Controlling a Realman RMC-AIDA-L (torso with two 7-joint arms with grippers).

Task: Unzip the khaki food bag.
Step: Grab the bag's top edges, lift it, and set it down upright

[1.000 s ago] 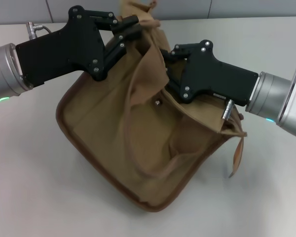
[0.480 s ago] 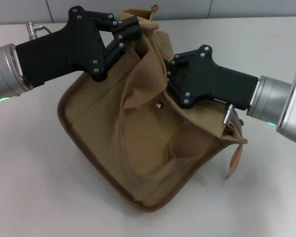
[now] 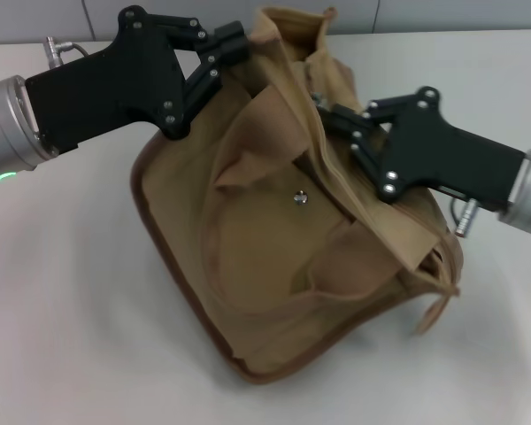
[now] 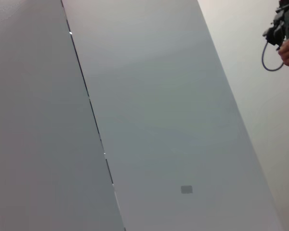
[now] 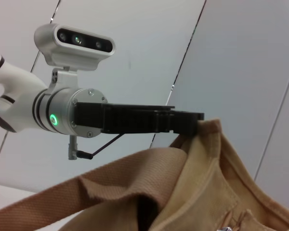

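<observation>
While the left end effector point(image 3: 233, 50) pinches the khaki food bag's point(image 3: 283, 266) corner, the right end effector point(image 3: 329, 113), clamped at the zipper, should pull straight along it.

Khaki food bag point(image 3: 274, 266) tilted, slumped on table

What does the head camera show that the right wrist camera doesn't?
Only the head view shows the whole bag, tipped on the table, its front snap, and the right gripper at the bag's top seam. Only the right wrist view shows the left arm's wrist camera. Both show the left gripper clamped on the bag's top corner.
</observation>
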